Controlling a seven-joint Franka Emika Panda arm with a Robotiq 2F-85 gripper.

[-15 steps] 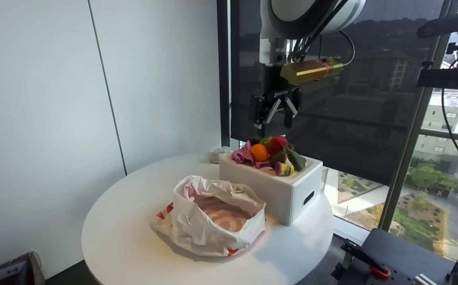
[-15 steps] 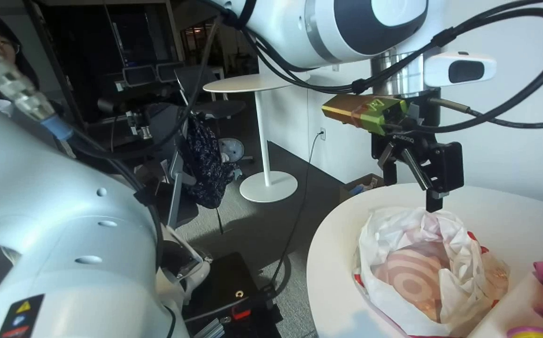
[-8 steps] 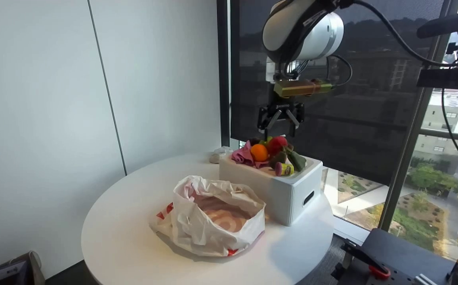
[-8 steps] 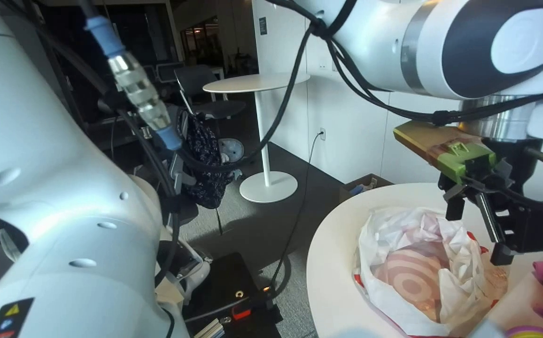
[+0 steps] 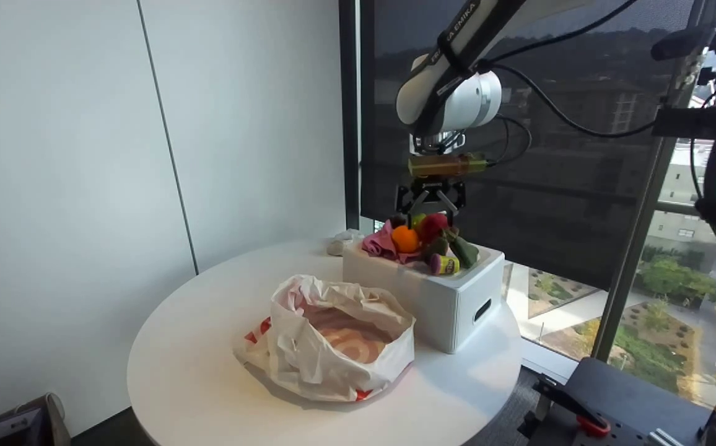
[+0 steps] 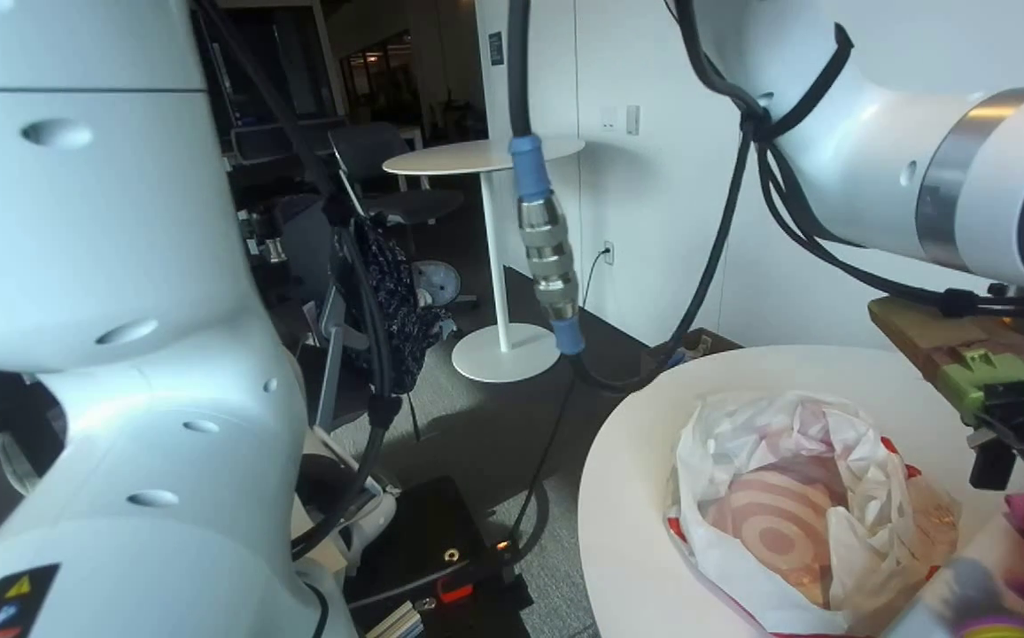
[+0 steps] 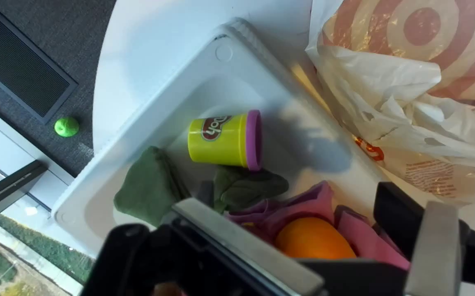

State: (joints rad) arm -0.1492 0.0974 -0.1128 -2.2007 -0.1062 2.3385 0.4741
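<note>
My gripper (image 5: 430, 217) is open and points down over the back of a white box (image 5: 398, 297) heaped with items. In the wrist view its fingers (image 7: 303, 209) stand apart, with an orange (image 7: 313, 240) and pink cloth (image 7: 315, 201) showing between and below them. I cannot tell whether the fingertips touch anything. A yellow can with a purple lid (image 7: 221, 139) lies on its side in the box, near dark green soft pieces (image 7: 149, 185). A red round item (image 5: 433, 224) sits by the orange. In an exterior view the gripper is partly cut off at the right edge.
A crumpled white plastic bag (image 5: 342, 347), open at the top, stands beside the box on the round white table (image 5: 197, 359). A small crumpled item (image 5: 344, 241) lies behind. A green apple-like thing (image 7: 66, 126) is on the floor. A window blind (image 5: 537, 186) hangs behind.
The arm has moved across above the box, and the gripper has come down to the heaped items. The gripper stays open; the items look unmoved.
</note>
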